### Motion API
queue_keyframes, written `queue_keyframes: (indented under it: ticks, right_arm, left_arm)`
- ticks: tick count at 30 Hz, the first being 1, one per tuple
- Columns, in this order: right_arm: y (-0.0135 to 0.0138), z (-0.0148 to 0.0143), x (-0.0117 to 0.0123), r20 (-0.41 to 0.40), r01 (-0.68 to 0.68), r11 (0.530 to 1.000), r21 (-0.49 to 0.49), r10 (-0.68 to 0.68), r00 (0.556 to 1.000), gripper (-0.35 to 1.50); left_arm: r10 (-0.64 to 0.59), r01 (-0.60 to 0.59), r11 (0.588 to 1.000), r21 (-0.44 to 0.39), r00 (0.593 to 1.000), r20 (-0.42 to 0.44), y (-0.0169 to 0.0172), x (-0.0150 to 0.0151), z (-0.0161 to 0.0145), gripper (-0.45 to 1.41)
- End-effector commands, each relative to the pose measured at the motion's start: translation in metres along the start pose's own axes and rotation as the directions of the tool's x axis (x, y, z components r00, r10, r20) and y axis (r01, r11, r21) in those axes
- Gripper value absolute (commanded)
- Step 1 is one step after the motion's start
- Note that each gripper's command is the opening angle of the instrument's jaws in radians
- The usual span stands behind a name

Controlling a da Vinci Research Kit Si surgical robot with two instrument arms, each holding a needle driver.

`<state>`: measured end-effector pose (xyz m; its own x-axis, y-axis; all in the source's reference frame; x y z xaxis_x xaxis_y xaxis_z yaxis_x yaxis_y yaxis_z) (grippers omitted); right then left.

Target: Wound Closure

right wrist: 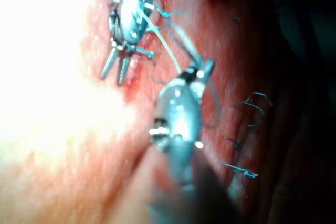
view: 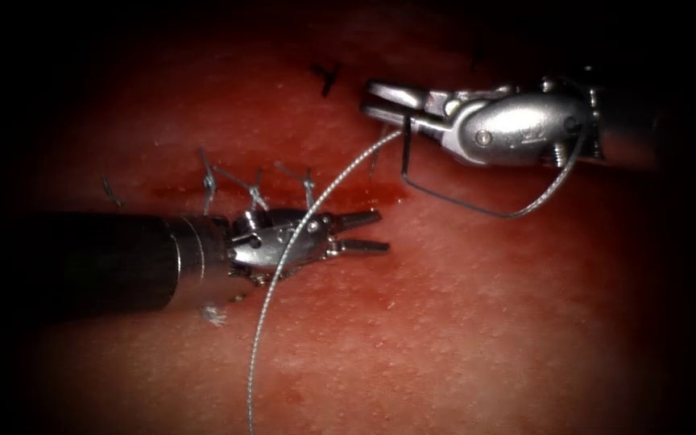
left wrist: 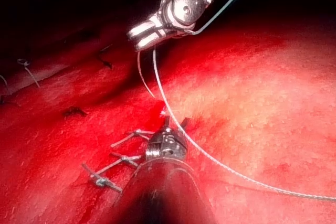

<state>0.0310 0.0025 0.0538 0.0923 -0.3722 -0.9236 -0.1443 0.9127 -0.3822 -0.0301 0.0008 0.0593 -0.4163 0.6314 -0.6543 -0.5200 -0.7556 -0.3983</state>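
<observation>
several knotted stitches (view: 255, 193) are already seen laid across the cut (view: 283, 196), so part of the closure is judged done; the stretch of cut near the red fluid (view: 368, 196) is judged still unclosed. nearest, the left tool (view: 358, 232) is seen with jaws apart, nothing held, lying just beside the stitched line, with the thread (view: 283, 266) draped over its wrist. farther back, the right tool (view: 384, 95) is seen with jaws clamped together on the needle (view: 477, 208) near one end, its dark curve hung clear above the tissue (view: 485, 322), not in it, to the right of the cut.
</observation>
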Motion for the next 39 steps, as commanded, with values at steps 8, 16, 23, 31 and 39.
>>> queue_keyframes:
  ticks: [8,16,23,31,39]
  right_arm:
    - [0.0006,0.0019,-0.0017,-0.003,0.078,0.997,-0.002,-0.078,0.997,-0.35]
    - [-0.0023,0.0023,-0.0035,-0.013,0.133,0.991,0.016,-0.132,0.991,-0.35]
    - [-0.0039,0.0024,-0.0042,0.023,0.187,0.982,0.041,-0.188,0.982,-0.35]
    - [-0.0033,0.0031,-0.0038,0.043,0.236,0.971,0.036,-0.238,0.970,-0.35]
    - [-0.0021,0.0029,-0.0040,0.049,0.233,0.972,0.031,-0.234,0.971,-0.35]
  left_arm:
    - [0.003,-0.002,0.999,-0.045,1.000,0.010,0.0032,-0.0013,-0.0003,0.15]
    - [-0.010,0.011,0.998,-0.059,1.000,0.013,0.0045,-0.0002,-0.0019,0.24]
    - [-0.012,0.013,0.998,-0.064,1.000,0.014,0.0046,0.0000,-0.0026,0.27]
    - [-0.017,0.017,0.998,-0.063,1.000,0.015,0.0051,0.0004,-0.0029,0.27]
    - [-0.016,0.017,0.998,-0.064,1.000,0.015,0.0051,0.0003,-0.0029,0.27]
